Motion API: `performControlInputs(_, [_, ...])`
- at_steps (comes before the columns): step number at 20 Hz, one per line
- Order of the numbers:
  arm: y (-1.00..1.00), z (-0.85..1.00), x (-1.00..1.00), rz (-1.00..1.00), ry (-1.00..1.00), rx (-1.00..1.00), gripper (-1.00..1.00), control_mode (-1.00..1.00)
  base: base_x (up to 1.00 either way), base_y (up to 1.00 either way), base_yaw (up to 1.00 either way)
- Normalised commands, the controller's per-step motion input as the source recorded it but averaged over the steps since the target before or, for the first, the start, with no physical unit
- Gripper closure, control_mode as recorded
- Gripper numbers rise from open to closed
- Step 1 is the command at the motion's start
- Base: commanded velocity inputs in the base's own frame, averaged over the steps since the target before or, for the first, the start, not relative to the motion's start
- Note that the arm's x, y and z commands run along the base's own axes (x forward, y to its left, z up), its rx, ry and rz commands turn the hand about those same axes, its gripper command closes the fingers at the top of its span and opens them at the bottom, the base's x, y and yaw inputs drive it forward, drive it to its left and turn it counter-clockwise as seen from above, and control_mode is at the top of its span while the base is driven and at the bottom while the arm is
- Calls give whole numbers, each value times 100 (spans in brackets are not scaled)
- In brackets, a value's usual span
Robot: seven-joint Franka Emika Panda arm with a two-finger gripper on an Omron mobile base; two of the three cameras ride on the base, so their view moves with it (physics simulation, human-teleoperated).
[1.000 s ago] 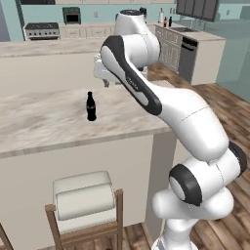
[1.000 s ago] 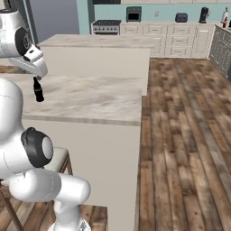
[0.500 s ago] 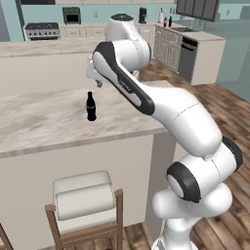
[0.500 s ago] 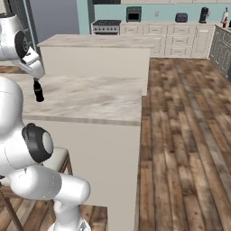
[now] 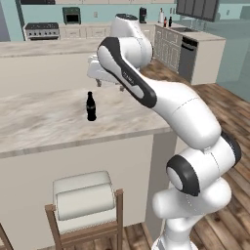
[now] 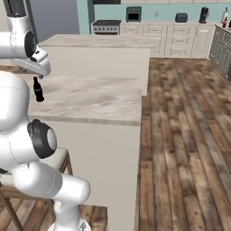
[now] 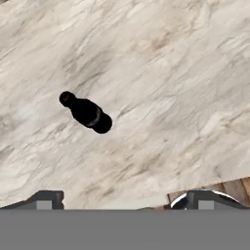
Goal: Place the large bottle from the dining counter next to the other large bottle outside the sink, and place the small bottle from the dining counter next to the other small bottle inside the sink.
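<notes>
- Left base view: small bottle [image 5: 91,106] stands upright on the dining counter [image 5: 44,117], well in from the counter's near edge. I see the gripper [image 5: 110,85] hovering above the counter, up and to the right of that bottle, not touching it. A cushioned wooden stool [image 5: 84,205] sits tucked below the counter's near edge, beneath the bottle's spot. Far behind the bottle, on the back wall counter, two more bottles [image 5: 167,22] stand side by side; too small for me to sort out.
- Right base view: same small bottle [image 6: 38,90] upright on the dining counter [image 6: 94,100], toward the counter's left part, just right of my arm's white links. Wood floor [image 6: 185,135] runs along the counter's right side.
- Hand view: I look down on the small bottle [image 7: 86,113], alone on the marble of the dining counter [image 7: 161,73], apart from both finger tips [image 7: 46,199]. Jaws are spread wide and released, nothing between them. Counter edge and a strip of floor show at the lower right, away from the bottle.
</notes>
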Motion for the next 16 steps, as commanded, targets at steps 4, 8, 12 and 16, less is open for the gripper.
performControlInputs(4, [-7, -1, 12, 30, -1, 0, -100, -100, 0, 0, 0])
performControlInputs(8, [0, -3, 8, 25, -4, 0, -100, -100, 0, 0, 0])
performControlInputs(12, [4, -2, 0, 8, -8, 0, -100, -100, 0, 0, 0])
performControlInputs(16, [25, 0, 0, 0, -4, -6, -100, -100, 0, 0, 0])
